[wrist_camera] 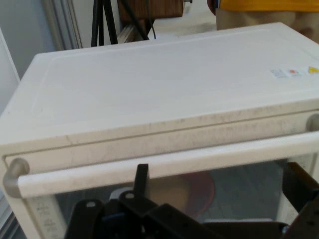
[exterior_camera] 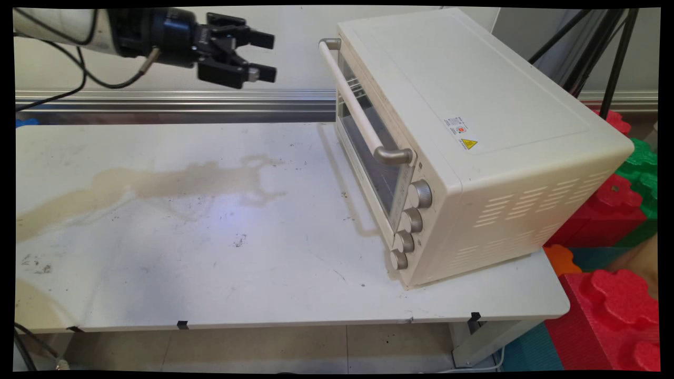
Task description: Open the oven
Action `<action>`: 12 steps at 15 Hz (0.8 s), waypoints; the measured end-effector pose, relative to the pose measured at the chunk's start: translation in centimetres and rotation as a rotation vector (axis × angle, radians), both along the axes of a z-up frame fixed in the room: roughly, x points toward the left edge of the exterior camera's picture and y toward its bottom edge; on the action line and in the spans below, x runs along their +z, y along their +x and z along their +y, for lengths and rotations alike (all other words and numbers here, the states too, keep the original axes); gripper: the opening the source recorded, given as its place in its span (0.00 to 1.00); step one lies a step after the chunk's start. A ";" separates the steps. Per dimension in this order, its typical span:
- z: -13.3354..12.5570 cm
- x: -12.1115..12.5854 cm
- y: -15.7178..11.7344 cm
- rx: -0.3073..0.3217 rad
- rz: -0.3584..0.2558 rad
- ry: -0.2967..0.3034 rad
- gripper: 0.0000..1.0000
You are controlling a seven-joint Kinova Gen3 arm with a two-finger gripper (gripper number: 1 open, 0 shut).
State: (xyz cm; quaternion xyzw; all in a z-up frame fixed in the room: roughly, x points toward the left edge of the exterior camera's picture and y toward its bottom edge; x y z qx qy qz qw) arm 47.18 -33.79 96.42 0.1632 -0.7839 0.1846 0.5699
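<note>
Up near the top left of the main view, the hand point(exterior_camera: 255, 55) hangs in the air well above the desk point(exterior_camera: 210, 252), pointing across at the cream toaster oven point(exterior_camera: 474, 131) on the desk's right side. Its fingers are spread apart and hold nothing. It sits level with the upper part of the oven's front, a short gap away from the far end of the door handle point(exterior_camera: 350, 100), touching neither. The hand view looks straight at that handle point(wrist_camera: 164, 162), a pale bar running across the closed glass door just under the oven's flat top; something reddish and round seems to sit behind the glass, though the view is too dim to say what. Four knobs point(exterior_camera: 408, 229) run down the front beside the door. Red and green foam blocks point(exterior_camera: 616, 310) are stacked off the desk's right end, behind and beside the oven.
</note>
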 end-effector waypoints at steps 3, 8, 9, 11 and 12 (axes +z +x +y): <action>-1.3 -0.3 -1.6 0.006 0.004 0.005 1.00; -3.9 -1.3 -4.7 0.011 0.002 0.015 1.00; -4.5 -1.5 -5.3 0.012 0.001 0.017 1.00; -5.2 -1.9 -6.2 0.013 -0.002 0.018 1.00; -5.6 -2.0 -6.5 0.014 -0.003 0.017 1.00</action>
